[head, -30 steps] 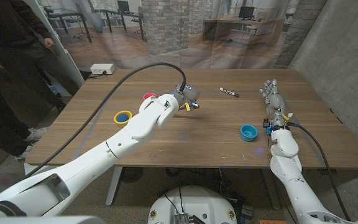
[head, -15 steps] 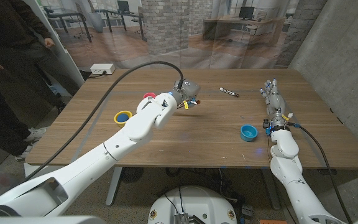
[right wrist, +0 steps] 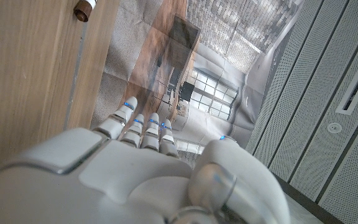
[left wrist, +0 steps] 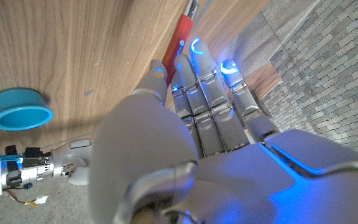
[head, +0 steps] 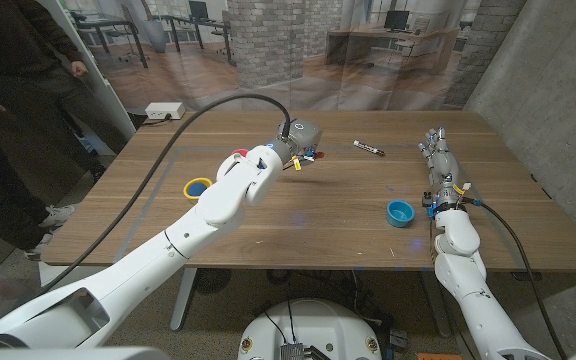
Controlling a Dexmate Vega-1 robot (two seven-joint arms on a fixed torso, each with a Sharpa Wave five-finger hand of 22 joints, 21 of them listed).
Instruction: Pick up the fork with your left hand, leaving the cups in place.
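My left hand (head: pixel 302 146) hangs over the middle of the table, a little beyond the red cup (head: pixel 238 155). The left wrist view shows its thumb and fingers (left wrist: pixel 199 74) pinching a red-handled fork (left wrist: pixel 180 34) that sticks out past the fingertips; the fork's tines are hidden. The yellow cup (head: pixel 198 187) stands on the left side of the table. The blue cup (head: pixel 400 212) (left wrist: pixel 22 111) stands right of centre. My right hand (head: pixel 438 155) (right wrist: pixel 145 158) is held on edge above the table at the right side, holding nothing, fingers straight.
A black marker (head: pixel 369 148) (right wrist: pixel 84 9) lies at the back between the two hands. A white box (head: pixel 165 110) sits at the back left corner of the table (head: pixel 298 235). A person (head: pixel 13 90) stands left of the table.
My left hand has risen a little, keeping its pinch on the fork. The cups and the right hand have stayed put.
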